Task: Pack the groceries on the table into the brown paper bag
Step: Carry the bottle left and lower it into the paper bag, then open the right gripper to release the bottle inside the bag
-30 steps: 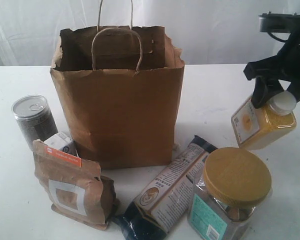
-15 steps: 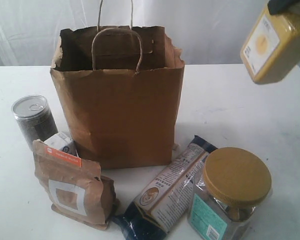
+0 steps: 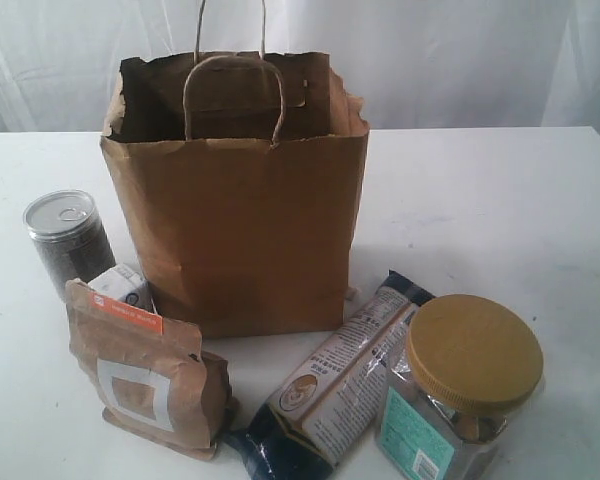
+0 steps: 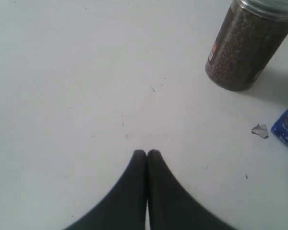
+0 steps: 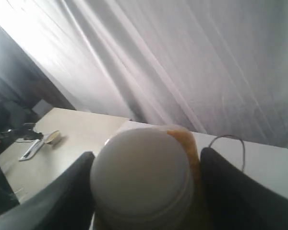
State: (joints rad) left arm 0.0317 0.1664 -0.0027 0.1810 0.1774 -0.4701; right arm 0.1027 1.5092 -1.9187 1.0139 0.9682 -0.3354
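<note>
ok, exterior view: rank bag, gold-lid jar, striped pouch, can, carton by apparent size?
1. brown paper bag
2-3. gold-lidded jar and brown orange-striped pouch: look alike, both nearest the camera, so unranked
4. grey pull-tab can
5. white-blue carton, partly hidden

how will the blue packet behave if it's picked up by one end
The packet looks like soft crinkled film, so it would probably sag if lifted by one end. Its glossy wrap may be slippery. Lying on the table, it is unlikely to roll, though a push could nudge the jar beside it.
</note>
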